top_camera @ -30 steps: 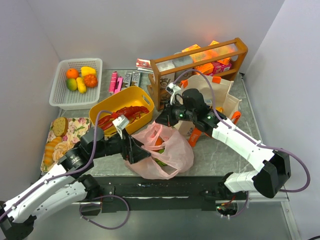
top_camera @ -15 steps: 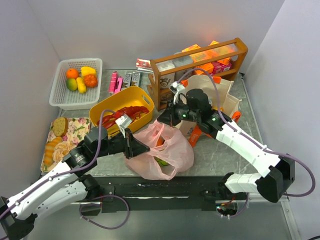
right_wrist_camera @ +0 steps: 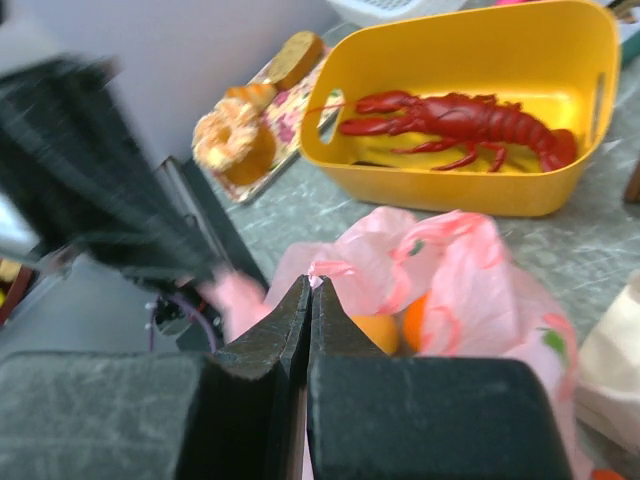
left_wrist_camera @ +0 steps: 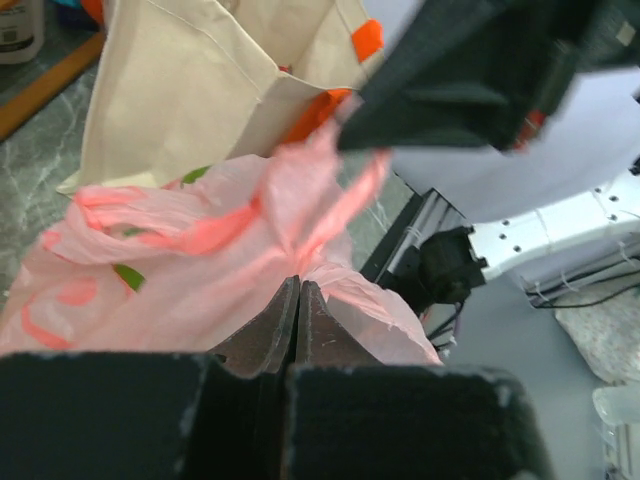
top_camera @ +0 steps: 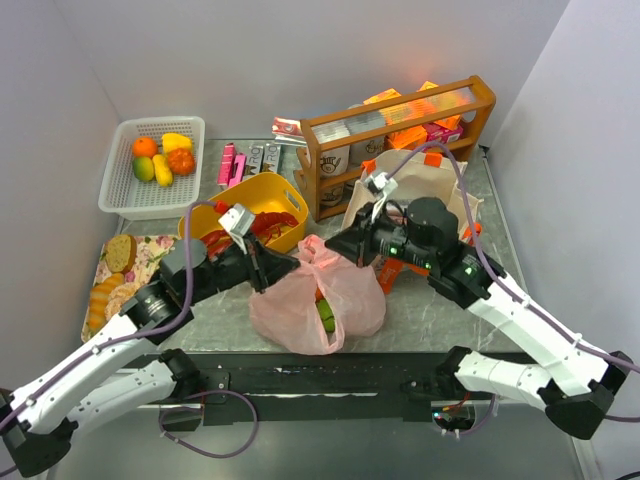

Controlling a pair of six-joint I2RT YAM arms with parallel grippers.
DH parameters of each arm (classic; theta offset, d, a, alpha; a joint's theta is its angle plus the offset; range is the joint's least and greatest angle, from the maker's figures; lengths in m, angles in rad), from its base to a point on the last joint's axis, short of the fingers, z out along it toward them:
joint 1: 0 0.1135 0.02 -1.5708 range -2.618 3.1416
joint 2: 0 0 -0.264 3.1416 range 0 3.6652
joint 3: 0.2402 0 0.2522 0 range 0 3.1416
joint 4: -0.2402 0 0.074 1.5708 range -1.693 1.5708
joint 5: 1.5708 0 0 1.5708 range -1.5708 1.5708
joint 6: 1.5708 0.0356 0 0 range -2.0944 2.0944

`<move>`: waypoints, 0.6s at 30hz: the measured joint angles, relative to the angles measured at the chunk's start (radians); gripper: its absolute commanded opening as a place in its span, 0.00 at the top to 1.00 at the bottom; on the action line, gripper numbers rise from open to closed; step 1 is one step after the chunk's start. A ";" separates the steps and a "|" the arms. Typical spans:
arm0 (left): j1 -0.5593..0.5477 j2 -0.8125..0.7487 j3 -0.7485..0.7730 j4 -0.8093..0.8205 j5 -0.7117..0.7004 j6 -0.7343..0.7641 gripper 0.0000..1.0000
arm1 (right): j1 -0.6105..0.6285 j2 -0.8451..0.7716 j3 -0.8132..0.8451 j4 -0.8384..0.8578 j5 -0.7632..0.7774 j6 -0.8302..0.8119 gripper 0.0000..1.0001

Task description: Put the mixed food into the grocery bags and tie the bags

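Observation:
The pink plastic grocery bag sits at the front middle of the table. An orange and a green fruit show through it. My left gripper is shut on the bag's left handle. My right gripper is shut on the other handle, pinching a thin fold. The two grippers face each other over the bag's gathered top. Behind the right arm stands the cream canvas tote with orange handles. More of the mixed food lies in the white basket: an orange and a yellow fruit.
A yellow tub holding a red lobster stands just behind the bag. A wooden rack with boxes is at the back. A floral tray with bread lies at the left. Small packets lie behind the tub.
My left gripper has shut on the bag's left handle. The right arm has pulled back to the right with its handle, and the bag's mouth is now drawn up narrow.

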 measured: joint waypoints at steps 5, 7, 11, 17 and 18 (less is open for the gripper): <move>0.000 0.085 0.007 0.022 -0.032 0.019 0.99 | 0.093 -0.026 -0.045 0.005 0.038 -0.004 1.00; -0.001 0.115 0.007 0.025 -0.048 0.023 0.99 | 0.133 -0.022 -0.055 0.007 0.059 -0.011 1.00; -0.001 0.143 0.007 0.045 -0.064 0.025 0.99 | 0.217 -0.016 -0.087 0.019 0.098 -0.027 1.00; -0.001 0.166 0.007 0.062 -0.101 0.025 0.99 | 0.273 0.023 -0.106 0.035 0.126 -0.039 1.00; -0.001 0.167 0.007 0.062 -0.106 0.025 0.99 | 0.280 0.032 -0.111 0.034 0.136 -0.039 1.00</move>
